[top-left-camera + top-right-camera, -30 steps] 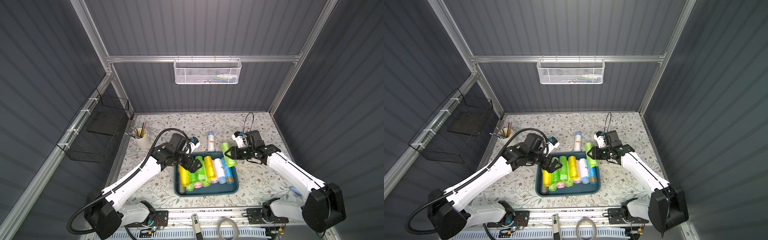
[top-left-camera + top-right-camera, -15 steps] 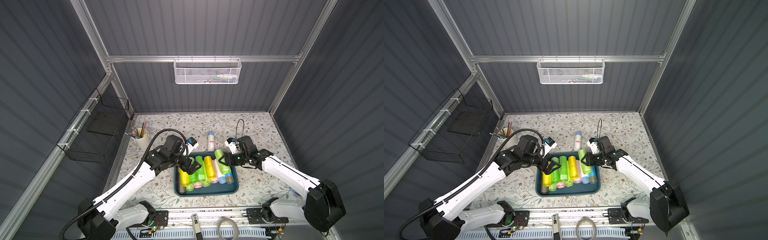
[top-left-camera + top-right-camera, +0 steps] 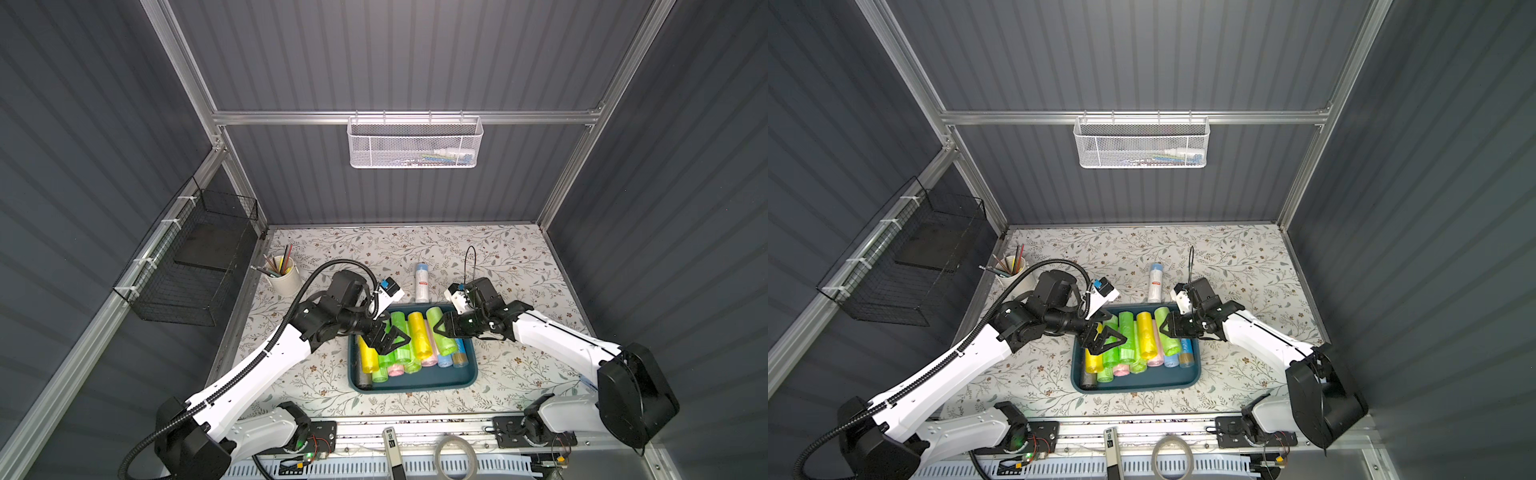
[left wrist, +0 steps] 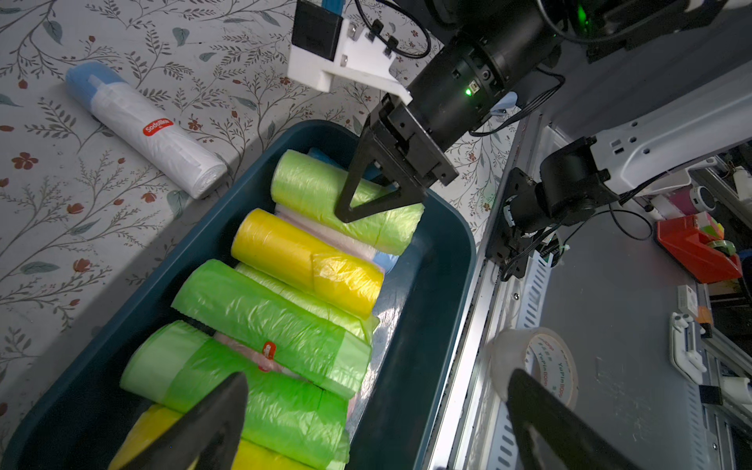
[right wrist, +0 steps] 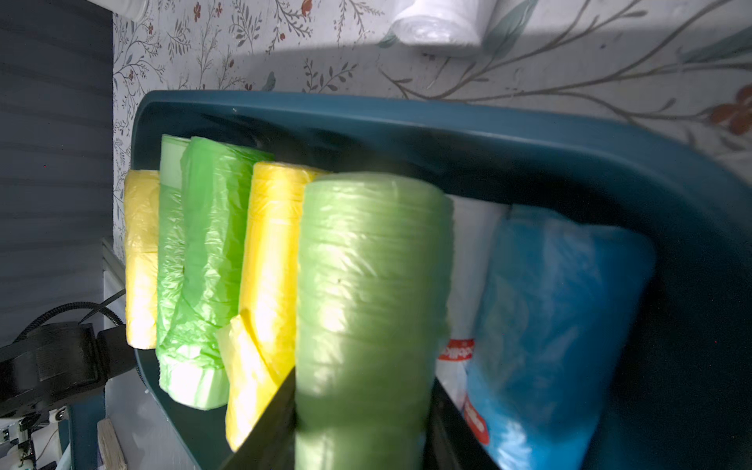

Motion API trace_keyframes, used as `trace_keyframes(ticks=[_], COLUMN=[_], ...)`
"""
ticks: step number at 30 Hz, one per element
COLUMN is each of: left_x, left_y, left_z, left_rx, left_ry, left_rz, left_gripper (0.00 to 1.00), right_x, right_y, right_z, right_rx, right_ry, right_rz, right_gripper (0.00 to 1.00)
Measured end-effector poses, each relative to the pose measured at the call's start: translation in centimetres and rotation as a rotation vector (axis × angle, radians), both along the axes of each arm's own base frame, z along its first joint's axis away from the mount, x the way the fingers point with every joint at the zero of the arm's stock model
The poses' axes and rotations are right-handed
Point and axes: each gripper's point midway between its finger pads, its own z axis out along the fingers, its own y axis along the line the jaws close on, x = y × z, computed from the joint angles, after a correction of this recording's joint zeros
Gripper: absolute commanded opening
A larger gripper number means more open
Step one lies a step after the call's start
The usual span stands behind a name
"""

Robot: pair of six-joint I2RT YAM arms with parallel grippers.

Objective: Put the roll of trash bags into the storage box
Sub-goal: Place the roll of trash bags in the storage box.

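The storage box (image 3: 415, 380) (image 3: 1142, 380) is a dark teal tray holding several yellow, green, pink and blue rolls. My right gripper (image 3: 441, 330) (image 3: 1167, 328) (image 4: 366, 203) (image 5: 362, 427) is shut on a pale green roll of trash bags (image 3: 436, 316) (image 3: 1163, 316) (image 4: 309, 183) (image 5: 366, 264). It holds the roll low over the white and blue rolls in the box's right part; whether it touches them I cannot tell. My left gripper (image 3: 388, 338) (image 3: 1104, 338) (image 4: 376, 390) hangs open and empty over the box's left part. A white roll (image 3: 422, 282) (image 3: 1155, 282) (image 4: 150, 130) lies on the table behind the box.
A cup of pencils (image 3: 282, 272) stands at the table's back left. A black wire basket (image 3: 195, 257) hangs on the left wall and a white mesh basket (image 3: 415, 143) on the back rail. A tape roll (image 3: 451, 451) (image 4: 541, 366) lies on the front ledge.
My right gripper has carried the pale green roll leftward and down over the box. My left gripper has moved a little further in over the box's left part, still open.
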Motion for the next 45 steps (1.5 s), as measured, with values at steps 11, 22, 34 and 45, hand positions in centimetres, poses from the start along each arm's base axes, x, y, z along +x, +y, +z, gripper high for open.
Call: trace_keyframes(ticks=[11, 22, 34, 45], left_x=[0.0, -0.3, -0.7, -0.7], left_y=[0.0, -0.3, -0.6, -0.7], left_z=[0.0, -0.2, 0.2, 0.2], left_rx=[-0.001, -0.006, -0.032, -0.033], left_ry=[-0.001, 0.015, 0.025, 0.024], left_rz=[-0.004, -0.027, -0.052, -0.052], left_gripper=[1.00, 1.00, 1.00, 1.00], right_x=[-0.1, -0.3, 0.3, 0.4], right_y=[0.1, 0.5, 1.2, 1.2], right_z=[-1.1, -1.6, -1.8, -1.9], right_rx=[-0.019, -0.035, -0.050, -0.056], right_ry=[0.030, 0.034, 0.021, 0.015], right_rz=[0.011, 0.024, 0.029, 0.029], right_gripper=[0.41, 0.42, 0.42, 0.44])
